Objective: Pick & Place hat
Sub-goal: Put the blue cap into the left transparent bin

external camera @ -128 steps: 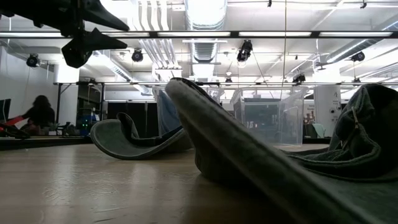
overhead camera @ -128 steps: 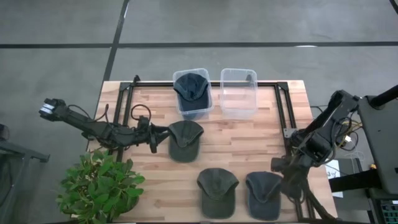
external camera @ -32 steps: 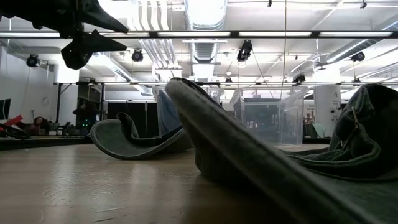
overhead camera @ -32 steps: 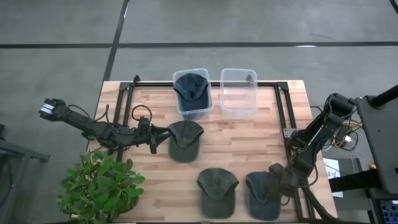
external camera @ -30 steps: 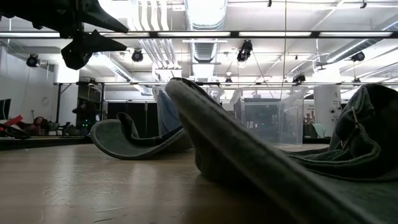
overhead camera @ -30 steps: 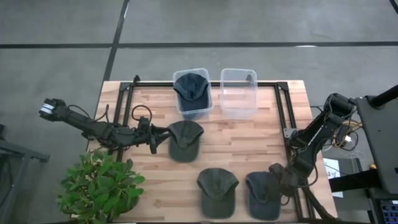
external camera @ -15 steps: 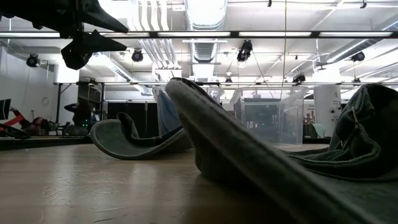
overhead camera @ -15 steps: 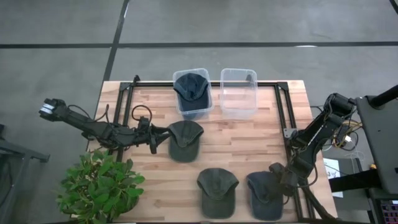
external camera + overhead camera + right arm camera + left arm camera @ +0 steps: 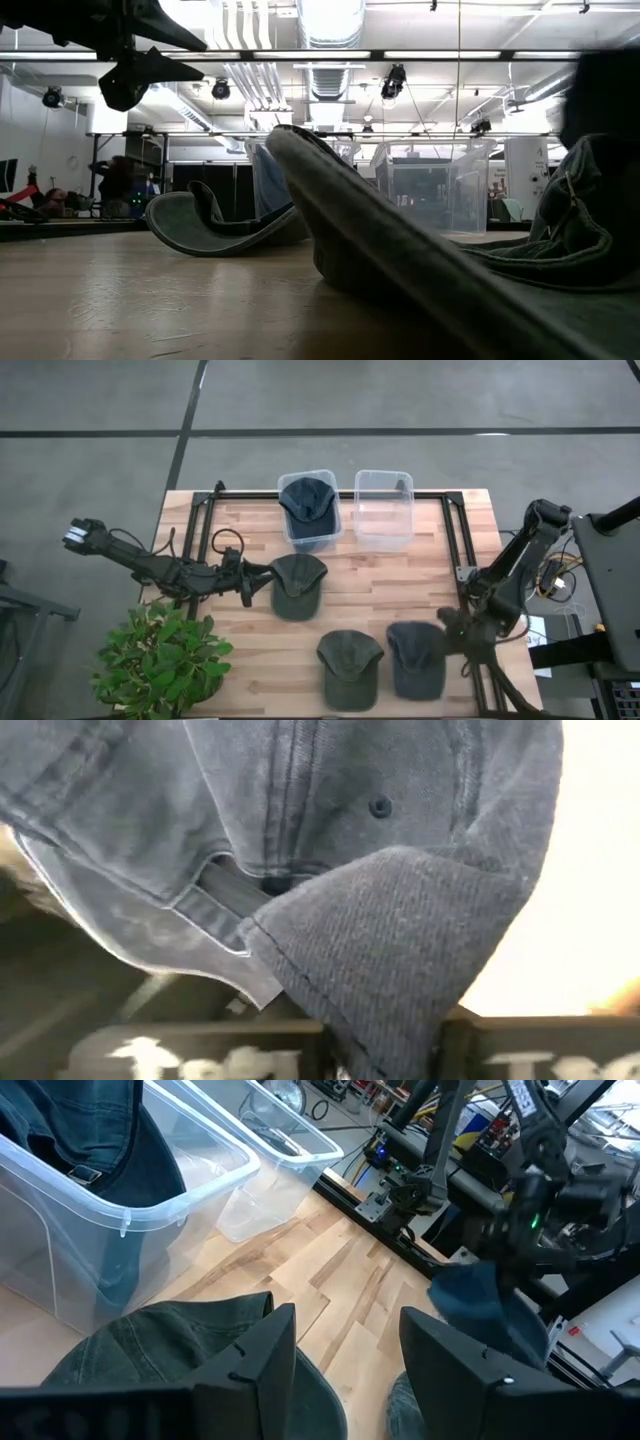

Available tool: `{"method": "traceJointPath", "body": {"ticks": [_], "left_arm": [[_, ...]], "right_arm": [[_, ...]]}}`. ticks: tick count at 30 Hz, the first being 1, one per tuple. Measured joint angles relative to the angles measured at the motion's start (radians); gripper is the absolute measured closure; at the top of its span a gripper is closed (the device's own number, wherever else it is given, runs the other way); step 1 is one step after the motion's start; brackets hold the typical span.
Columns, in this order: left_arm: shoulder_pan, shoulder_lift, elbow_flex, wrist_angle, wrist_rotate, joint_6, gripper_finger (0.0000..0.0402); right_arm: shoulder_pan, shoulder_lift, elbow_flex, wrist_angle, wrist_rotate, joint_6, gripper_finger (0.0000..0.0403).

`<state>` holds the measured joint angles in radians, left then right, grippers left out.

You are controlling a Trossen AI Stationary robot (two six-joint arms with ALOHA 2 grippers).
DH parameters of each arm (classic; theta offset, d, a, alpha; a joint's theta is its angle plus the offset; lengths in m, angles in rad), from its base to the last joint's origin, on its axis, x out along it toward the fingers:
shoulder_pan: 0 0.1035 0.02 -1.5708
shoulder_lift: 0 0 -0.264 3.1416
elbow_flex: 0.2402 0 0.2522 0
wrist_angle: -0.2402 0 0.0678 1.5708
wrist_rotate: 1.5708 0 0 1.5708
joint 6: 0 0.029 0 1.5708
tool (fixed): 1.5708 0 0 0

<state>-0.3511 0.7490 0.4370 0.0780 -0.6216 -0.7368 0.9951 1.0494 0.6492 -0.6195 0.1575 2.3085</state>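
Three caps lie on the wooden table. An olive cap (image 9: 297,586) sits mid-table, a second olive cap (image 9: 350,666) near the front edge, and a blue-grey cap (image 9: 414,658) to its right. My right gripper (image 9: 449,631) is shut on the blue-grey cap (image 9: 330,830) at its right far side. My left gripper (image 9: 251,582) is open and level, just left of the mid-table olive cap (image 9: 170,1350), its fingers (image 9: 255,1355) standing over the cap's left edge. A navy cap (image 9: 308,500) lies in the left clear bin. My right gripper pinches a raised fold of the blue-grey cap's crown edge (image 9: 375,960), beside the back strap opening (image 9: 235,880). It comes from the table's right side, slanting down. The fingers themselves are mostly hidden under the cloth. Whether the cap's far side rests on the table, I cannot tell.
Two clear bins stand at the far edge, the left one (image 9: 322,532) with the navy cap, the right one (image 9: 383,512) bare inside. A black frame (image 9: 455,540) borders the table. A potted plant (image 9: 160,660) fills the near left corner. In the low view a cap brim (image 9: 400,255) looms close.
My right gripper has moved toward the table's left and far edges, taking the blue-grey cap with it. The cap now lies closer to the near olive cap and farther from the front edge. A dark shape has come into the low view's upper right.
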Motion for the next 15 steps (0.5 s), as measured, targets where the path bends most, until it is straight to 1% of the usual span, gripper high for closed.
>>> {"method": "traceJointPath", "body": {"ticks": [2, 5, 7, 10, 12, 15], "left_arm": [[0.000, 0.000, 0.000, 0.000, 0.000, 0.000, 0.0229], [0.000, 0.000, 0.000, 0.001, 0.000, 0.000, 0.0229], [0.000, 0.000, 0.000, 0.001, 0.000, 0.000, 0.0229], [0.000, 0.000, 0.000, 0.001, 0.000, 0.000, 0.0229], [0.000, -0.001, 0.000, 0.001, 0.000, 0.000, 0.0229], [0.000, -0.001, 0.000, 0.001, 0.000, 0.000, 0.0229]], "right_arm": [[0.000, -0.049, 0.037, -0.082, 0.105, -0.007, 0.0393], [0.000, -0.105, 0.101, -0.202, 0.249, -0.063, 0.0393], [0.000, -0.130, 0.137, -0.249, 0.362, -0.121, 0.0393], [0.000, -0.160, 0.182, -0.254, 0.558, -0.255, 0.0394], [0.000, -0.177, 0.213, -0.251, 0.664, -0.362, 0.0394], [0.000, -0.194, 0.251, -0.204, 0.760, -0.579, 0.0394]]}}
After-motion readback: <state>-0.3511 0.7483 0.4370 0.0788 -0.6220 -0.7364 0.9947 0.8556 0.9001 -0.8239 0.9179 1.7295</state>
